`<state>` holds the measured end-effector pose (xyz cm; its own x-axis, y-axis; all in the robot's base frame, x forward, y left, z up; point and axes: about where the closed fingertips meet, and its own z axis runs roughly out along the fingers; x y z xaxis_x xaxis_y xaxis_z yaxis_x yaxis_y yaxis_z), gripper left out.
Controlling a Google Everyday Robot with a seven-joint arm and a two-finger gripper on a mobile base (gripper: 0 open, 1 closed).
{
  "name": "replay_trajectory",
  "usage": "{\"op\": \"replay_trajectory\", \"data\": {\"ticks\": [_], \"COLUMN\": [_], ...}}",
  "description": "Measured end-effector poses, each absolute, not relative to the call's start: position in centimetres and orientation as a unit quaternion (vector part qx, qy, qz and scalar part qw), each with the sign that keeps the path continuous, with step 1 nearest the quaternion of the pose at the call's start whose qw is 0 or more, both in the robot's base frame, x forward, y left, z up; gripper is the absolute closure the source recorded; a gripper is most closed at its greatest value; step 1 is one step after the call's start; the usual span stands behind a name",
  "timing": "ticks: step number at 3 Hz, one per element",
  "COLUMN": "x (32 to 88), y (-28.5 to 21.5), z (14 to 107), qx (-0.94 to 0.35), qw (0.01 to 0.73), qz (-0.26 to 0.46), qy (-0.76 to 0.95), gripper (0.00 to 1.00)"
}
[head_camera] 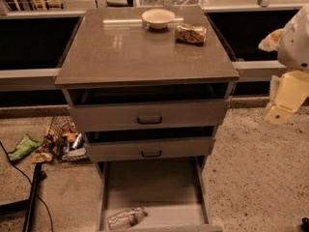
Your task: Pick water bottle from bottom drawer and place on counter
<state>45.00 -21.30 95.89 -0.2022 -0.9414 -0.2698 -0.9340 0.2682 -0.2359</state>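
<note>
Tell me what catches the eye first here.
The deep grey bottom drawer stands open, a small clear crinkled plastic water bottle lying at its front left. On the glossy grey-brown counter sit a pale round bowl and tan snack packet; the cream gripper hangs right of the cabinet.

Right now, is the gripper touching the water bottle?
Apart. The camera view shows the gripper hanging at the right edge, well above and to the right of the water bottle, which lies front left in the bottom drawer.

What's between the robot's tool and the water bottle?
The tool hangs at the camera view's right edge. Between it and the water bottle: speckled floor, then the right wall of the bottom drawer.
</note>
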Motion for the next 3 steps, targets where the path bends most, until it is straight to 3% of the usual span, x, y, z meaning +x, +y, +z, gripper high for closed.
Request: {"op": "replay_trajectory", "data": {"ticks": [3], "x": [47.9], "y": [-12.6], "z": [79.8], "qx": [-0.618], "qw": [0.236], "qz": [0.166], "qy": [0.732], "gripper": [0.0]}}
